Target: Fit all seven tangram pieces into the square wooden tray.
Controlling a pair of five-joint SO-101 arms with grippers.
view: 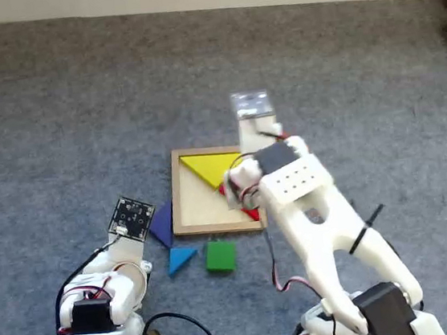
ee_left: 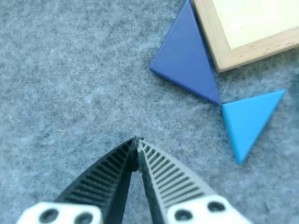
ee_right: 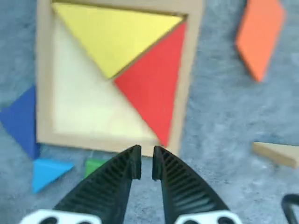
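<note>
One black and one light grey ribbed finger of the left pincer [ee_left: 137, 145] press tip to tip with nothing between them, held low over the grey-carpeted bench [view: 56, 114] a little short of two loose pieces. From that spot the arm appears to keep out of its partner's way while staying near the pieces it could take. The dark blue triangle [ee_left: 187, 60] lies with one side along the outer edge of the square wooden tray [ee_left: 233, 58], and a corner of the light blue triangle [ee_left: 247, 119] meets the dark blue one's corner. The green square [view: 220, 256] sits just beside the light blue piece, near the tray's front rim.

Across the bench, the right arm stretches over the tray, its right pincer [ee_right: 146, 163] parted by only a narrow slit and gripping nothing, poised above the tray's rim close to the tip of the red triangle [ee_right: 154, 88]. The red piece lies flat inside the tray along one side, and the yellow triangle [ee_right: 112, 35] fills the adjoining side. Their edges meet on the diagonal, so the two largest pieces pack one half and leave the other half bare for the smaller shapes.

Outside the tray on the right arm's side, the orange parallelogram [ee_right: 259, 35] rests well apart from the frame, and a pale wooden piece [ee_right: 278, 154] lies nearer the pincer. By this count two of seven pieces are seated and five wait on the bench.
</note>
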